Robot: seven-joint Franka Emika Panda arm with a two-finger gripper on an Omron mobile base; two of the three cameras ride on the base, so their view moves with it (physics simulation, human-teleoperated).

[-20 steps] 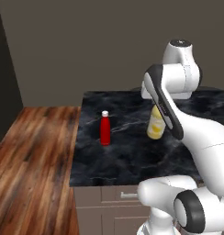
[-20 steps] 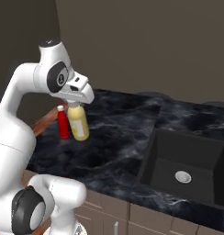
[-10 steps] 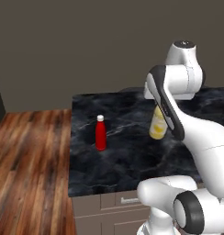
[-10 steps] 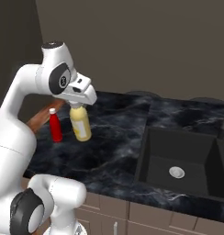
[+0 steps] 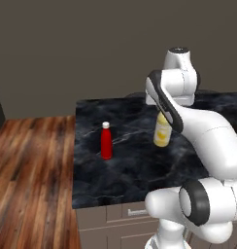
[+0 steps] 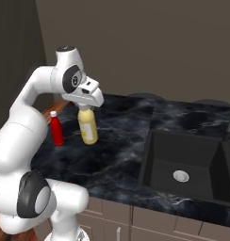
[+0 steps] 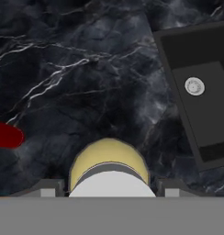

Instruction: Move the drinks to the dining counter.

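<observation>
Gripping yellow juice bottle (upright) above worktop.

The juice bottle is yellow with a pale cap. The smaller bottle beside it is red with a white cap. The counter is black marble with thin white veins, over taupe drawer fronts. The sink is matte black with a silver drain. The floor is reddish-brown wood planks, and the wall is dull grey-brown.
</observation>
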